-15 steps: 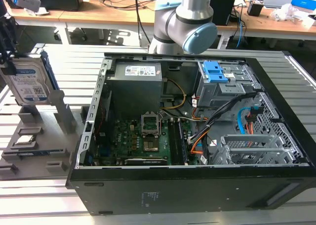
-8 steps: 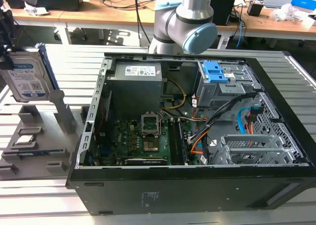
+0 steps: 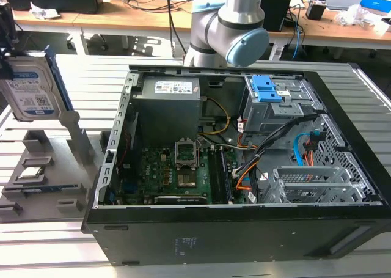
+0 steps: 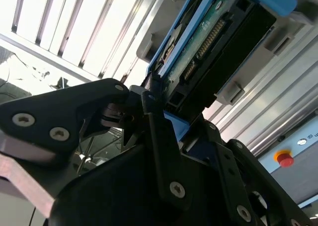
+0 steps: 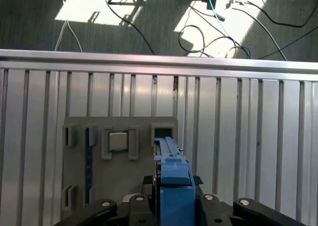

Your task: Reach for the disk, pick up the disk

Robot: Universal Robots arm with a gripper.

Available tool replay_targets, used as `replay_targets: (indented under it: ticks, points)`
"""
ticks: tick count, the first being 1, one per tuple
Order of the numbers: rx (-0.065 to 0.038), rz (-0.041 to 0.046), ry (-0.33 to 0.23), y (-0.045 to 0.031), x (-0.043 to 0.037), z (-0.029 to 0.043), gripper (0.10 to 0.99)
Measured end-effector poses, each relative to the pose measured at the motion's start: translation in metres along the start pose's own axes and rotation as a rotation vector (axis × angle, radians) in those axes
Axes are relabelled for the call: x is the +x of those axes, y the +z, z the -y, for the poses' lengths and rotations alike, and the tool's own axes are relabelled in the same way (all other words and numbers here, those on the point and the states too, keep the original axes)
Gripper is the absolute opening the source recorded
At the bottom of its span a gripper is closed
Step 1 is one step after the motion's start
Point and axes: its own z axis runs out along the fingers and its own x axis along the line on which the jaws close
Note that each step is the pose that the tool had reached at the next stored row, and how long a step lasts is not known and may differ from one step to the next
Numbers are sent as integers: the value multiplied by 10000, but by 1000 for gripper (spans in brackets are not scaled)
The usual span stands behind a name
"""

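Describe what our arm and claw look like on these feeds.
The arm is a smooth silver-grey tube with thick rounded joints and pale blue end caps. The claw is matte black, built from flat angular links fastened with round silver screws.

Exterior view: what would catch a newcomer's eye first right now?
The open computer case sits in the exterior view's middle, motherboard exposed. At that view's left edge the disk hangs above the grey fixture; the second wrist view shows the gripper clamped on its blue-bracketed edge.
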Motion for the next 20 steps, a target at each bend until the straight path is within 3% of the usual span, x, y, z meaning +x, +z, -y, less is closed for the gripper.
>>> replay_targets:
  ticks: [20]
  points:
    - [-27,2,-1,-389,5,7,365]
